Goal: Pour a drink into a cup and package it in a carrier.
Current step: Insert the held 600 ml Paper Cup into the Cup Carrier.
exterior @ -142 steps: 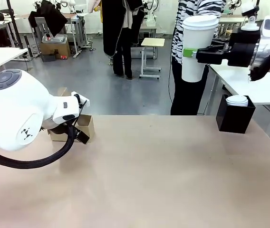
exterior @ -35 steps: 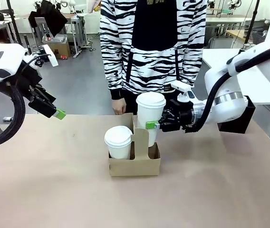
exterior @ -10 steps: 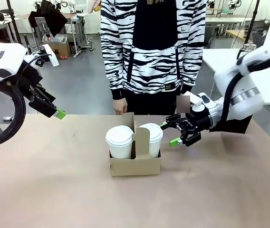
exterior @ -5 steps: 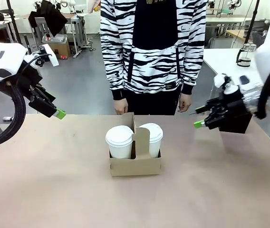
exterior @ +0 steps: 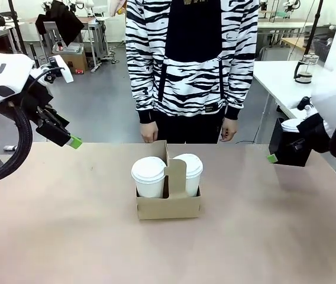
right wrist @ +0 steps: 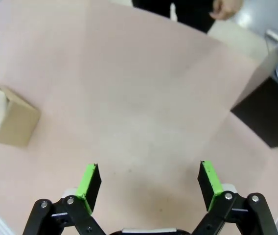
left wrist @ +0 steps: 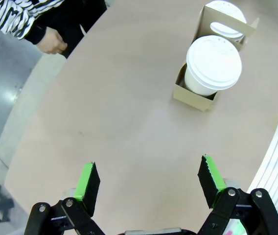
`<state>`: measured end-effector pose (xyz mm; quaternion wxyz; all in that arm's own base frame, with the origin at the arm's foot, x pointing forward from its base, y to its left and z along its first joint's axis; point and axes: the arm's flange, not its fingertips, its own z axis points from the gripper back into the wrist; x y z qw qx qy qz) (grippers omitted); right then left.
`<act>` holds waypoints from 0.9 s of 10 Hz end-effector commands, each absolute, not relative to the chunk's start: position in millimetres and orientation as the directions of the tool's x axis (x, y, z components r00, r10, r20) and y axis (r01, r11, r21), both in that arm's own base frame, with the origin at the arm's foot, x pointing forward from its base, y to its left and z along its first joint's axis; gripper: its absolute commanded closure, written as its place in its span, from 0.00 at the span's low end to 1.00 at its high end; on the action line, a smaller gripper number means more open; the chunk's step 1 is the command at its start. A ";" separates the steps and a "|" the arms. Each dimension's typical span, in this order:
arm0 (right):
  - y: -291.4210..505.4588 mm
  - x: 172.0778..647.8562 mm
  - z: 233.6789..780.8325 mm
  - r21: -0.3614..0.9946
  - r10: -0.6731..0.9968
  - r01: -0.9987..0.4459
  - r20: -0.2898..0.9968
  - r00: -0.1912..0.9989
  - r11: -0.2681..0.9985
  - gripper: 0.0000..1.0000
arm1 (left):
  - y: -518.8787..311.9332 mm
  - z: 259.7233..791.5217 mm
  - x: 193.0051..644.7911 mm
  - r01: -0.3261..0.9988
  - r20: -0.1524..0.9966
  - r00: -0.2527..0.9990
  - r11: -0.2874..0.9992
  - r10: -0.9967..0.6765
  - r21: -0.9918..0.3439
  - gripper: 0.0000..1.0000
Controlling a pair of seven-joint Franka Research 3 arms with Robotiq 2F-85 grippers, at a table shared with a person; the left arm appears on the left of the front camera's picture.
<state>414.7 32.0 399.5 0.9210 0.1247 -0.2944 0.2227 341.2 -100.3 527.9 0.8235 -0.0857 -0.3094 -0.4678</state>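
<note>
Right hand (exterior: pixel 273 157) withdrawn, well apart from carrier (exterior: pixel 168 204); cups (exterior: pixel 148 176) seated

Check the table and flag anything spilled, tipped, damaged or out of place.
Nothing stands out. Two lidded white paper cups stand upright in the brown cardboard carrier, one on each side of its handle. No spill shows on the tan table. The black box holding white lids stands upright at the far right.
</note>
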 end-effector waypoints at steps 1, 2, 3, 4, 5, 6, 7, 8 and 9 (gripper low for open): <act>41.0 398.8 419.7 0.082 0.309 -0.450 0.617 0.724 0.889 0.00 | -101.1 528.6 340.1 0.816 0.593 0.384 0.561 -0.708 0.140 0.00; 32.0 414.7 399.5 0.099 0.337 -0.484 0.598 0.727 0.870 0.00 | -101.1 528.6 340.1 0.816 0.593 0.384 0.561 -0.708 0.140 0.00; 32.0 414.7 399.5 0.099 0.337 -0.484 0.598 0.727 0.870 0.00 | -101.1 528.6 340.1 0.816 0.593 0.384 0.561 -0.708 0.140 0.00; 32.0 414.7 399.5 0.099 0.337 -0.484 0.598 0.727 0.870 0.00 | -101.1 528.6 340.1 0.816 0.593 0.384 0.561 -0.708 0.140 0.00; 32.0 414.7 399.5 0.099 0.337 -0.484 0.598 0.727 0.870 0.00 | -101.1 528.6 340.1 0.816 0.593 0.384 0.561 -0.708 0.140 0.00; 32.0 414.7 399.5 0.099 0.337 -0.484 0.598 0.727 0.870 0.00 | -101.1 528.6 340.1 0.816 0.593 0.384 0.561 -0.708 0.140 0.00; 32.0 414.7 399.5 0.099 0.337 -0.484 0.598 0.727 0.870 0.00 | -101.1 528.6 340.1 0.816 0.593 0.384 0.561 -0.708 0.140 0.00; 32.0 414.7 399.5 0.099 0.337 -0.484 0.598 0.727 0.870 0.00 | -101.1 528.6 340.1 0.816 0.593 0.384 0.561 -0.708 0.140 0.00; 32.0 414.7 399.5 0.099 0.337 -0.484 0.598 0.727 0.870 0.00 | -101.1 528.6 340.1 0.816 0.593 0.384 0.561 -0.708 0.140 0.00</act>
